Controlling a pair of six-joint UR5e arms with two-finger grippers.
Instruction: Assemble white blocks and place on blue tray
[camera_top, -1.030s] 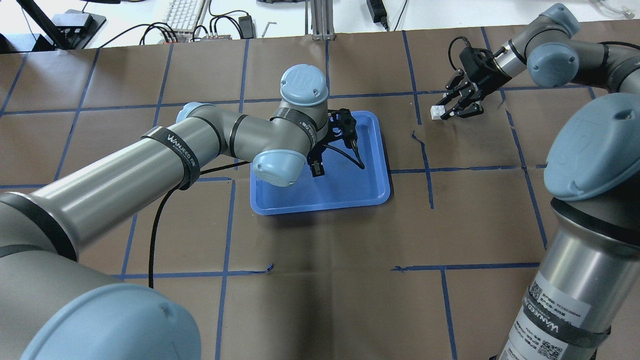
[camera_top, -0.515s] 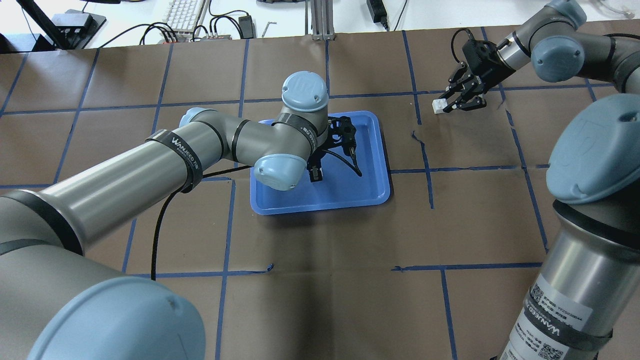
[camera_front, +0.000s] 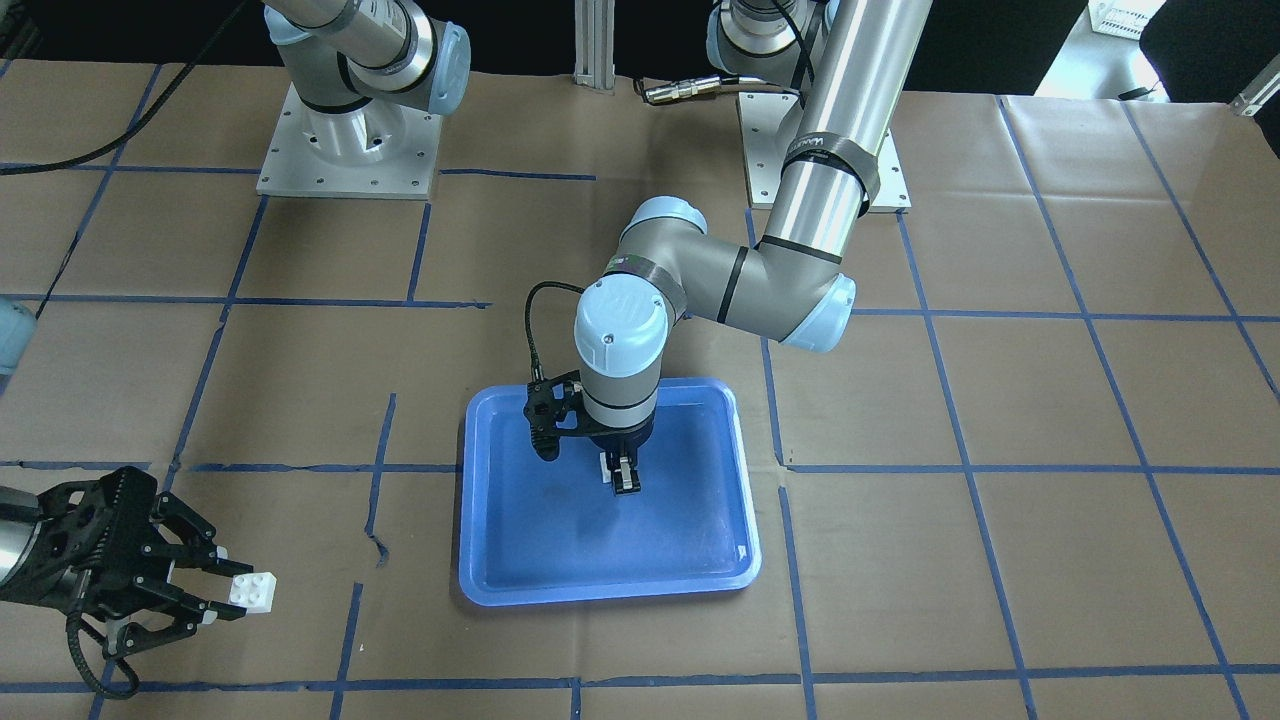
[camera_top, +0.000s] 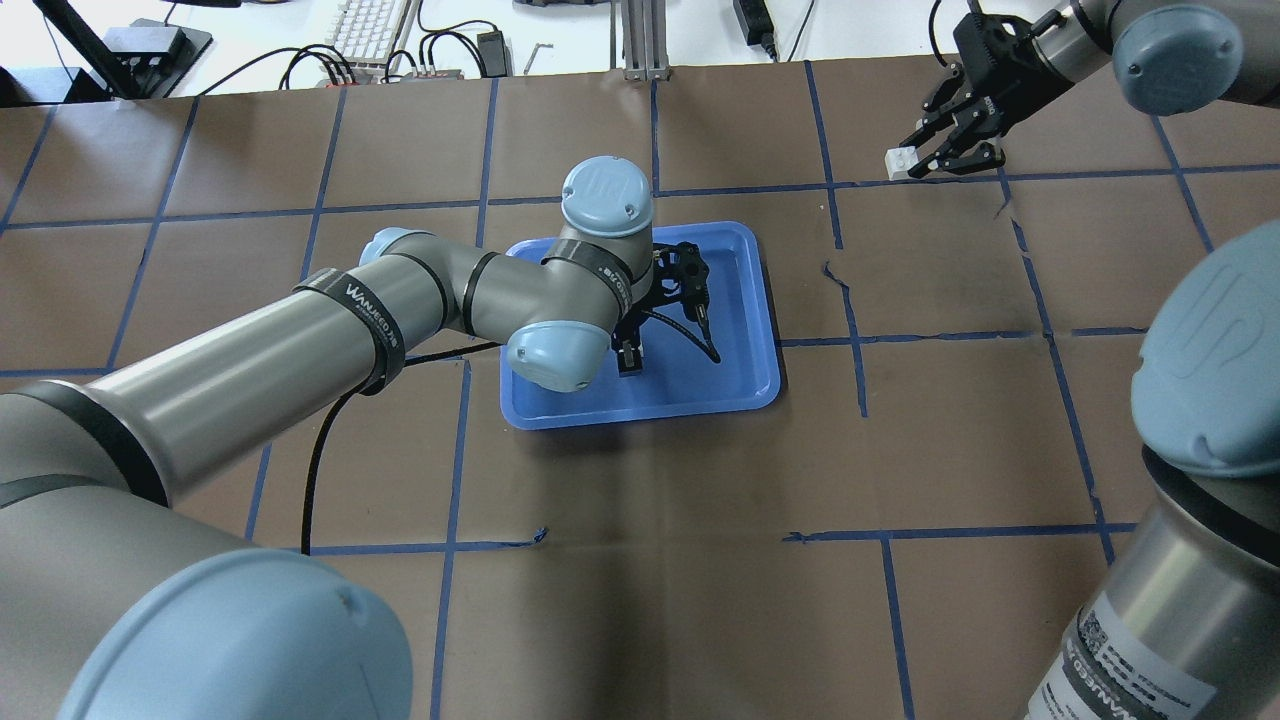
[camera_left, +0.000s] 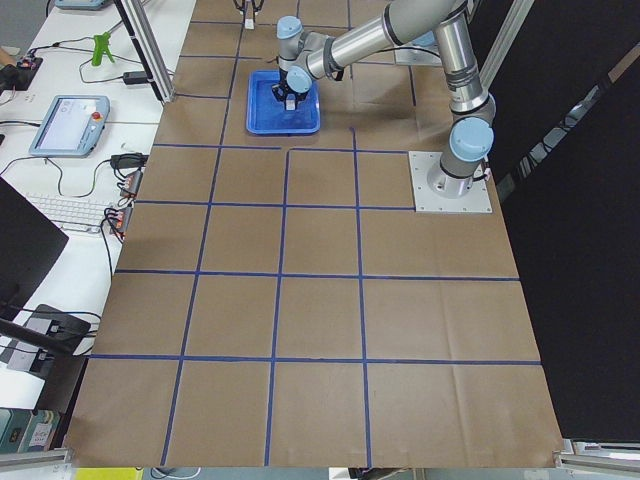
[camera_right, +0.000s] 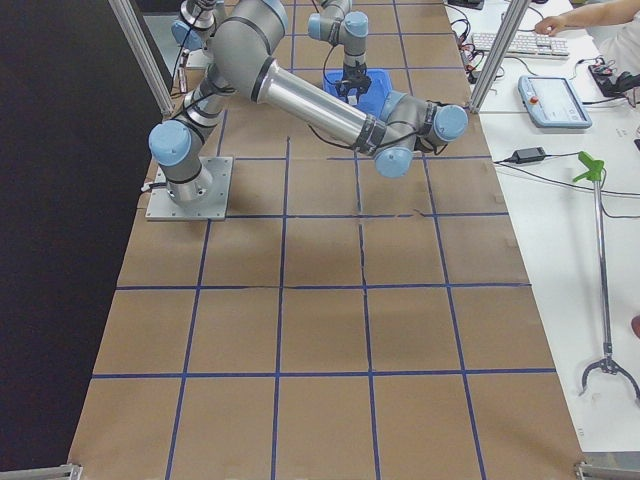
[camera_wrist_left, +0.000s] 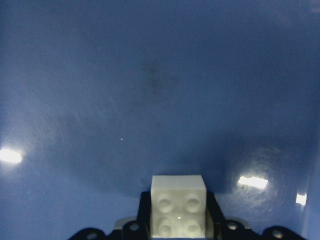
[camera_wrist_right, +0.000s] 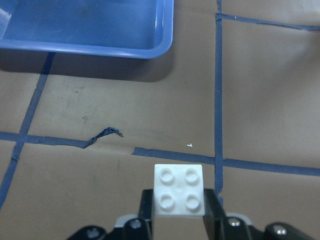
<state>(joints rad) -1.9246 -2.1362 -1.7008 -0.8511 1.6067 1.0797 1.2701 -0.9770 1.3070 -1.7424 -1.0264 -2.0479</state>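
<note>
Two white blocks, both in hand now, and not yet joined. Closest in on the overhead view, the left gripper (camera_front: 622, 480) hangs over the middle of the blue tray (camera_top: 735, 375). It's starting to let go of one white block (camera_wrist_left: 178, 205) that looks to sit just above the tray floor, and it's basically parked where it was a second ago.

Further out, at about 2 o'clock from the tray, the right gripper (camera_top: 925, 163) pinches the other white block (camera_top: 903, 160). This one has moved: over the last second it's drifted up and out toward 1 o'clock, and it's now well apart from the tray. That reads to me like a lift after the pick, so it'll have to swing back toward 8 o'clock to meet its partner.
</note>
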